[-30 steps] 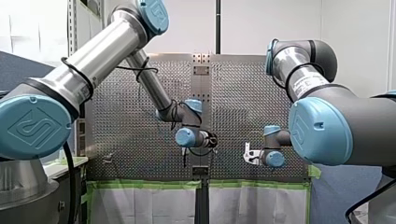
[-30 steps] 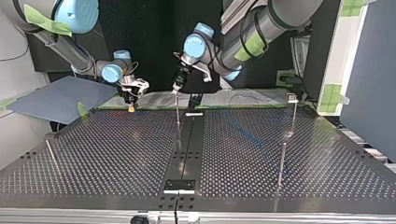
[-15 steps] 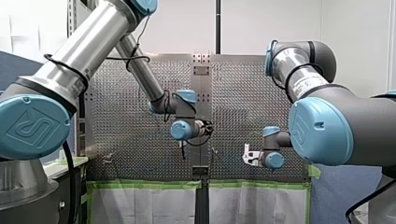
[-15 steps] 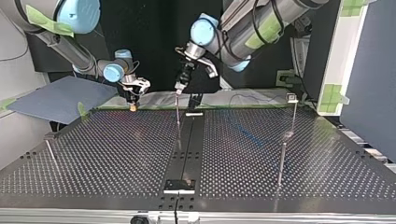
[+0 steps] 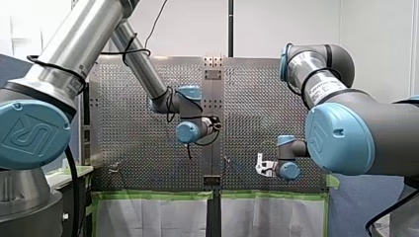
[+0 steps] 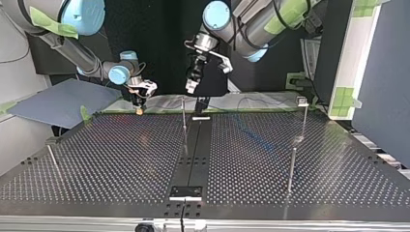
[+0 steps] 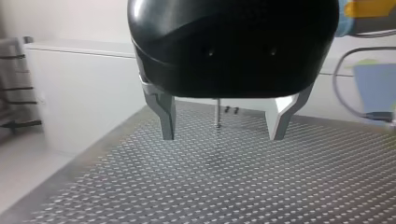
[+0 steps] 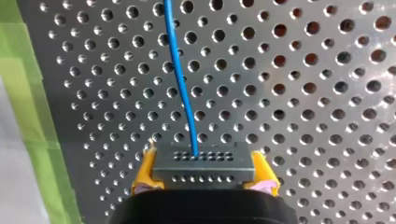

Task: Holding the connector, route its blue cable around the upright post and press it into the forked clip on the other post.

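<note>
Right wrist view: connector clamped, cable running out across the upright panel

My right gripper (image 8: 204, 175) is clamping the grey connector (image 8: 203, 163) between its yellow pads (image 8: 144, 173), with one pad pressing on each end of the block. The blue cable (image 8: 180, 79) is coming out of the middle of the connector. It is running straight ahead of the gripper, close in front of the holes of the perforated panel (image 8: 303, 93). A strip of green tape (image 8: 28, 93) is lining the panel's edge beside the cable.

At the top view's left, this gripper is hanging just in front of the panel's far edge with its yellow tip pointing down. The connector is showing too small there to pick out, and the cable is hard to follow.

My left gripper (image 6: 191, 86) is hovering just above and beside the top of the thin middle post (image 6: 183, 116), not touching it. In the left wrist view its metal fingers (image 7: 164, 112) are standing wide apart and gripping nothing, and the post is showing ahead in the gap between them.

At the top view's right, a far post (image 6: 304, 118) is standing with a small fitting on its top, though I cannot tell whether that fitting is a fork. A near post (image 6: 291, 164) is standing in front of it. Well apart, at the view's left edge, a leaning post (image 6: 52, 157) is rising from the panel.
</note>
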Available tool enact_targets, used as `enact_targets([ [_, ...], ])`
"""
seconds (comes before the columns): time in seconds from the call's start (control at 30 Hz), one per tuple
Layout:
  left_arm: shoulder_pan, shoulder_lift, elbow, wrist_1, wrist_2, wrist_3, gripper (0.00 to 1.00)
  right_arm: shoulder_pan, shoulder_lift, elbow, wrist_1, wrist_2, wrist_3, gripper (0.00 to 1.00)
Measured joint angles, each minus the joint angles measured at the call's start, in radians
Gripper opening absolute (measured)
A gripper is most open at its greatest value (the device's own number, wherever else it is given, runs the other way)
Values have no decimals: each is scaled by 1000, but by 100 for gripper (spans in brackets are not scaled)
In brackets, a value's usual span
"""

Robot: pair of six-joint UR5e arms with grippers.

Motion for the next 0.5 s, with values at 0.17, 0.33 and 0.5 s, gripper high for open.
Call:
enact_targets([
  [0.17,-2,45,-45,21,-43,-31,95,-2,14,0,3,0,-7,0],
  [0.33,1,84,-84,7,-73,-56,95,-7,27,-2,2,1,-8,0],
  [0.5,3,122,-122,4,-76,-89,95,-9,28,-10,5,6,-10,0],
])
